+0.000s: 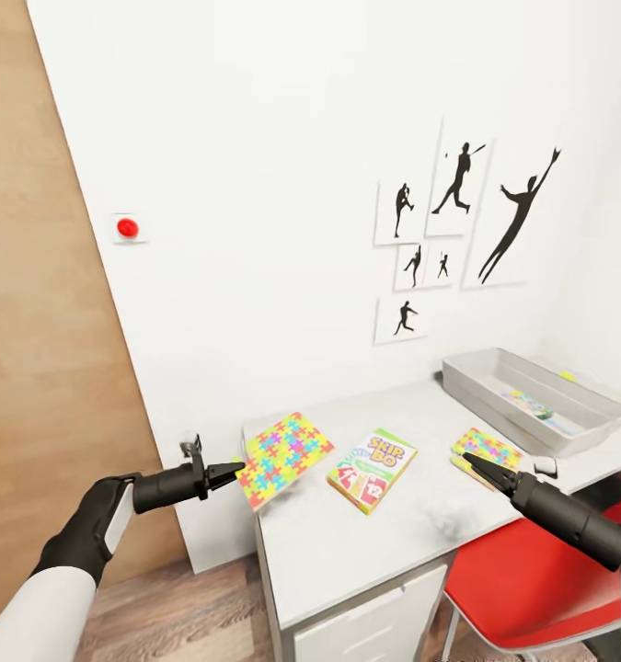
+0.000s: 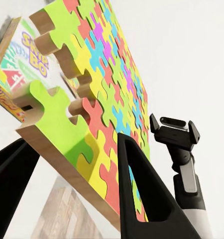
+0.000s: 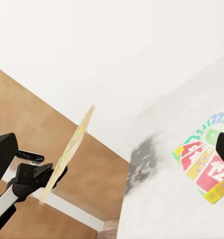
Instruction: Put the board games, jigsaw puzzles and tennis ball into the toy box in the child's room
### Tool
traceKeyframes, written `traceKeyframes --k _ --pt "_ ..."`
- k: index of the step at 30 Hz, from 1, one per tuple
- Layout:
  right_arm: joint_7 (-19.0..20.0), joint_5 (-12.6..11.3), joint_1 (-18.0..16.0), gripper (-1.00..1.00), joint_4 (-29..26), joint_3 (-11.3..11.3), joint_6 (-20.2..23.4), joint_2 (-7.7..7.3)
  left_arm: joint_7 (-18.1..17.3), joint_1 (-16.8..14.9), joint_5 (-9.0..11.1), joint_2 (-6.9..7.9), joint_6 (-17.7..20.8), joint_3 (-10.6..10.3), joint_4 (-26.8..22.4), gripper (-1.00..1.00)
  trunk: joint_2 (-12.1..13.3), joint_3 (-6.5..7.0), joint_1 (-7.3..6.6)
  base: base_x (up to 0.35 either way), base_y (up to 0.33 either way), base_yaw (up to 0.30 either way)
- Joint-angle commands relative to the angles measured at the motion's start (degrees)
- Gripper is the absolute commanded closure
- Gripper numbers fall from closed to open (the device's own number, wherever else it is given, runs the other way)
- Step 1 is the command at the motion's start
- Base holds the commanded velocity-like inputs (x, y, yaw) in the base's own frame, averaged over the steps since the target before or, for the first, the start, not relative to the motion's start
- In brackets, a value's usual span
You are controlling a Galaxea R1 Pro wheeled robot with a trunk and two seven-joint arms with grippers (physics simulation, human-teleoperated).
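My left gripper (image 1: 229, 474) is shut on a corner of a jigsaw puzzle (image 1: 282, 457), holding it tilted above the white table's (image 1: 347, 542) left end. Its fingers (image 2: 142, 199) clamp the puzzle's (image 2: 102, 74) wooden edge; the right wrist view has that puzzle (image 3: 72, 144) edge-on, off the table. The Skip-Bo board game (image 1: 372, 471) lies flat mid-table. A second jigsaw puzzle (image 1: 488, 449) lies right of it, under my open right gripper (image 1: 476, 460), which holds nothing. The grey toy box (image 1: 494, 391) stands at the back right with a flat printed box (image 1: 531, 405) inside.
A brown wooden door (image 1: 43, 322) stands to the left. A red chair (image 1: 531, 579) is tucked at the table's right front. White drawers (image 1: 374, 625) sit under the top. A red button (image 1: 127, 227) and silhouette pictures (image 1: 457, 184) hang on the wall.
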Motion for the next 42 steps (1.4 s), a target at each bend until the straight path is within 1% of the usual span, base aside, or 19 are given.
traceKeyframes --k 1,12,33,42 --pt "0.1 -0.1 0.0 -1.00 0.0 0.0 0.4 0.00 -0.1 0.0 0.1 0.01 0.5 0.0 0.0 1.00 0.4 0.18 -0.22 0.000 0.000 -0.202" --pt "-0.3 -0.1 0.0 -1.00 0.0 0.0 0.4 0.09 0.0 0.0 0.0 0.05 0.5 0.0 -0.1 1.00 4.8 2.75 -2.64 0.000 0.000 -0.145" --pt "-0.3 -0.1 0.0 -1.00 0.0 0.1 0.4 0.26 0.0 0.0 -0.1 0.00 0.4 0.0 -0.1 1.00 13.2 6.69 -7.25 0.000 0.000 -0.010" --pt "-0.6 -0.1 0.0 -1.00 0.0 0.1 0.4 0.26 0.1 0.0 -0.1 -0.02 0.4 0.0 -0.1 1.00 16.8 8.79 -9.23 0.000 0.000 -0.136"
